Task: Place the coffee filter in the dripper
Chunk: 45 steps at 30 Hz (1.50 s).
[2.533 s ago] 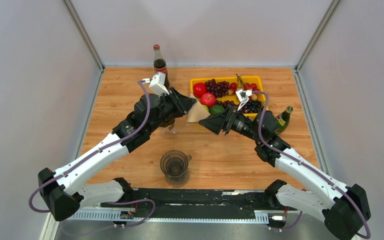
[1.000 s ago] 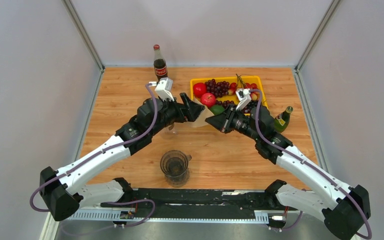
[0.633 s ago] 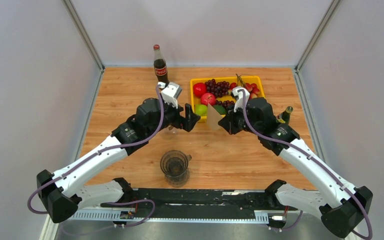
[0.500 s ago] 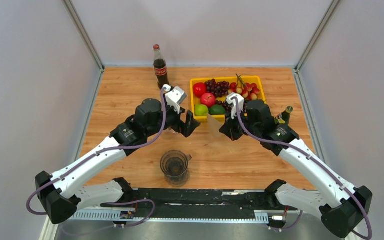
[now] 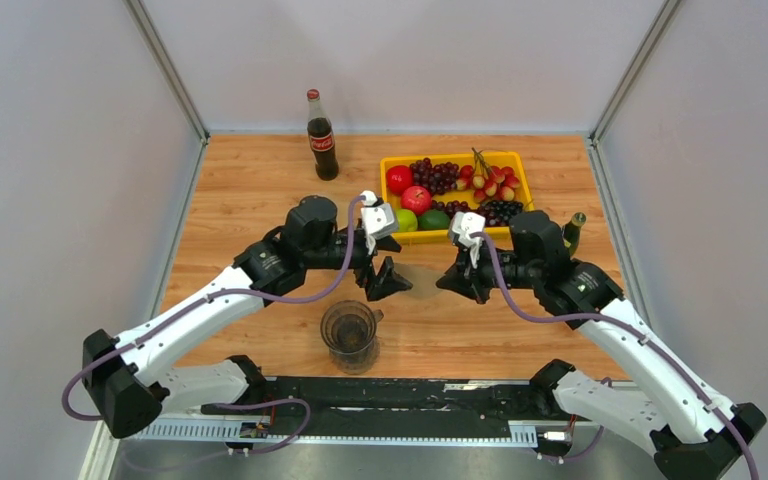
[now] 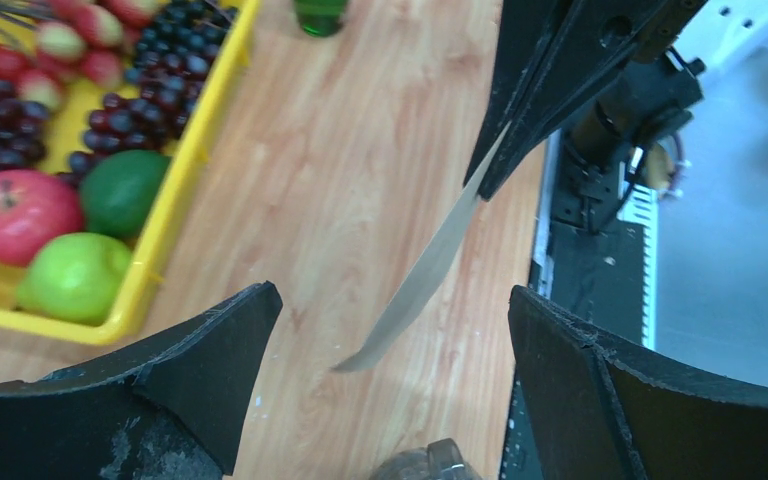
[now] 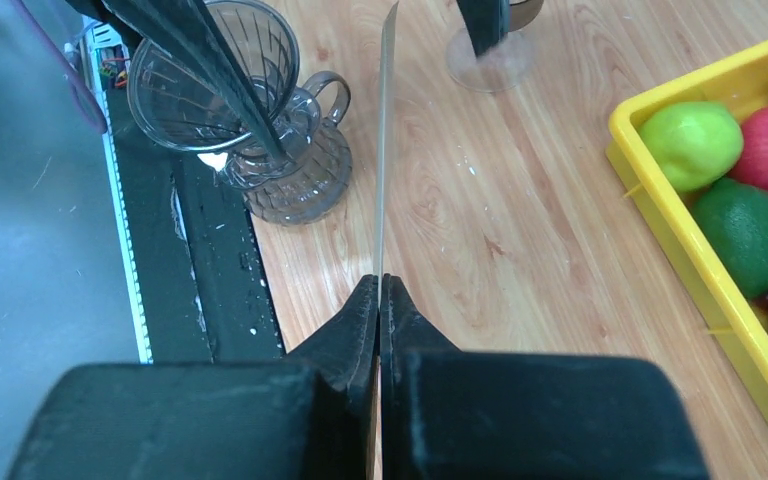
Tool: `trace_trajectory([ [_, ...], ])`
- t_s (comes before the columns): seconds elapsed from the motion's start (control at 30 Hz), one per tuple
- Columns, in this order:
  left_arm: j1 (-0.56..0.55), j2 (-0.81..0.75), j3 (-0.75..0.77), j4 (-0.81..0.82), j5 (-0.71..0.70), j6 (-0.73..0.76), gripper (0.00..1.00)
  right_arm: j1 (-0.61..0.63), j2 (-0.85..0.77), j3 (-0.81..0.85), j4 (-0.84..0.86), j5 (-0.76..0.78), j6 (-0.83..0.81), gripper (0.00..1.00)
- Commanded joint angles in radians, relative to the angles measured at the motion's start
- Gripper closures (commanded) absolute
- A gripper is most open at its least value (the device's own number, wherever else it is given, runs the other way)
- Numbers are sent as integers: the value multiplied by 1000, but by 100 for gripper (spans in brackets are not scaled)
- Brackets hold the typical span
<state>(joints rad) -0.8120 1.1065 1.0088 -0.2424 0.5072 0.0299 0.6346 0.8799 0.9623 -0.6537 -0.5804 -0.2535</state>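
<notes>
Paper coffee filter (image 6: 418,283) shows edge-on, base hidden in right jaws.

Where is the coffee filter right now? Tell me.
In the right wrist view the coffee filter is pinched edge-on in the right pincer, over the wooden table, with the glass dripper just to its left.

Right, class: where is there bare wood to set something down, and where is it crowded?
Free: back-left wood between the cola bottle and the left wall; near wood right of the dripper. Crowded: the fruit tray and green bottle corner, and mid-table around the left gripper and right gripper.
</notes>
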Motion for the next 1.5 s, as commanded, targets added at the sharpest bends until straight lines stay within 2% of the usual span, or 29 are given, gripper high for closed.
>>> trace_trajectory([
  [0.0, -4, 53, 59, 19, 164, 19, 7, 7, 31, 34, -10, -33, -39, 100],
  [0.07, -4, 72, 63, 2, 193, 20, 14, 7, 39, 47, -9, -16, -34, 100],
  [0.13, -4, 83, 49, 6, 205, 14, 27, 7, 42, 60, -7, -6, -33, 100],
  [0.17, -4, 86, 40, 13, 203, 8, 37, 7, 43, 65, -6, 4, -29, 100],
  [0.2, -3, 87, 37, 15, 193, -2, 42, 7, 43, 70, -6, 20, -22, 100],
  [0.23, -4, 90, 27, 18, 186, -6, 51, 7, 42, 75, -6, 29, -17, 100],
  [0.3, -4, 92, 17, 20, 177, -19, 60, 7, 36, 78, -5, 25, -14, 100],
  [0.6, -4, 93, 0, 40, 203, -24, 81, 7, 31, 97, -3, 71, 9, 100],
  [0.7, -4, 88, -10, 61, 206, -54, 97, 5, 37, 97, -2, 91, 19, 100],
  [0.73, -4, 86, -12, 78, 205, -64, 99, 7, 40, 100, -1, 108, 33, 100],
  [0.77, -4, 86, -20, 90, 205, -86, 100, 7, 40, 103, 3, 134, 47, 92],
  [0.87, -4, 78, -39, 182, 149, -173, 100, 7, 25, 104, 58, 292, 149, 56],
  [0.97, -4, 63, -76, 269, -47, -343, 100, 6, -19, 65, 163, 542, 349, 17],
  [1.0, -4, 52, -82, 298, -87, -369, 100, 7, -37, 44, 189, 635, 399, 6],
  [1.03, -4, 46, -98, 311, -161, -424, 100, 6, -56, 21, 211, 711, 444, 1],
  [1.17, -3, -4, -146, 375, -339, -557, 100, 6, -143, -72, 259, 849, 560, 0],
  [1.23, -3, -32, -173, 430, -358, -596, 100, 4, -179, -117, 271, 853, 616, 0],
  [1.37, -1, -125, -244, 533, -364, -644, 100, 4, -215, -219, 315, 757, 659, 0],
  [1.47, -1, -162, -273, 546, -408, -654, 100, 4, -215, -262, 379, 618, 652, 0],
])
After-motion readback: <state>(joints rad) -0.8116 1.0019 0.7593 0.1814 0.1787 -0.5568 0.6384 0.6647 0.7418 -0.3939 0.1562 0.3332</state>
